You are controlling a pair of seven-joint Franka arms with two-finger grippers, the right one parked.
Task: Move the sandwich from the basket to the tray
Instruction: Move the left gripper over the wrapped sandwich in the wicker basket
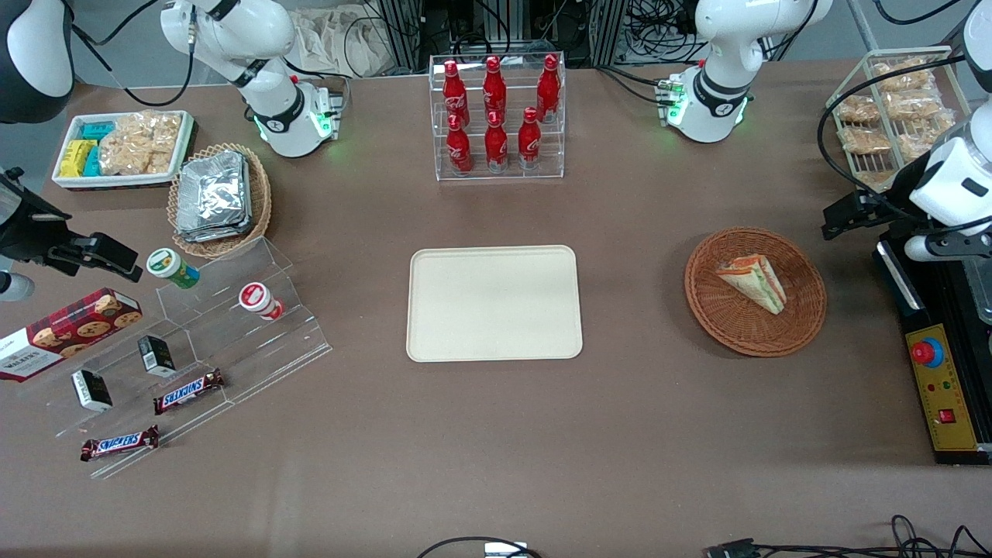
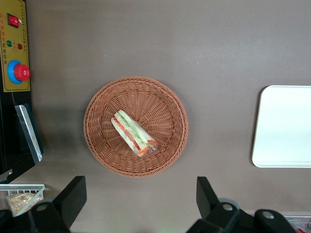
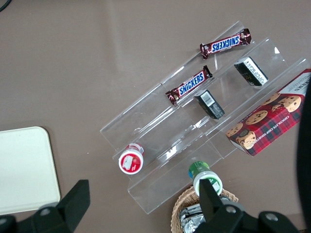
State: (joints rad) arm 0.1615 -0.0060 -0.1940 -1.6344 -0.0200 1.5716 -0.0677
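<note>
A wide brown tabletop (image 1: 635,434) stretches under me, with cables and rack frames along its farther edge. I am the working arm, and my end effector (image 2: 141,204) hangs high above the working arm's end of the tabletop, its two dark fingers (image 2: 73,194) spread wide apart and holding nothing. I judge the height and the open stance are deliberate: from here my wrist camera takes in the whole target before I commit to a descent.

Below me sits the round, shallow, reddish-brown woven wicker basket (image 2: 99,145), and in it, near the middle, lies the small triangular wedge sandwich in clear wrap (image 2: 133,132), pale bread with green and orange-pink filling layers showing along its cut face. It lies on its side, resting on the weave, with an orange-red label visible in the front view (image 1: 753,282).

The flat rectangular cream-beige tray with rounded corners (image 1: 494,303) rests at the centre of the tabletop, well apart from the basket and bare, so the sandwich is not yet moved. Nothing stands between basket and tray, which should keep the carry simple.

The wrap looks soft and slippery; I expect to close across the wedge's narrow thickness, gently, so the bread does not crush.
</note>
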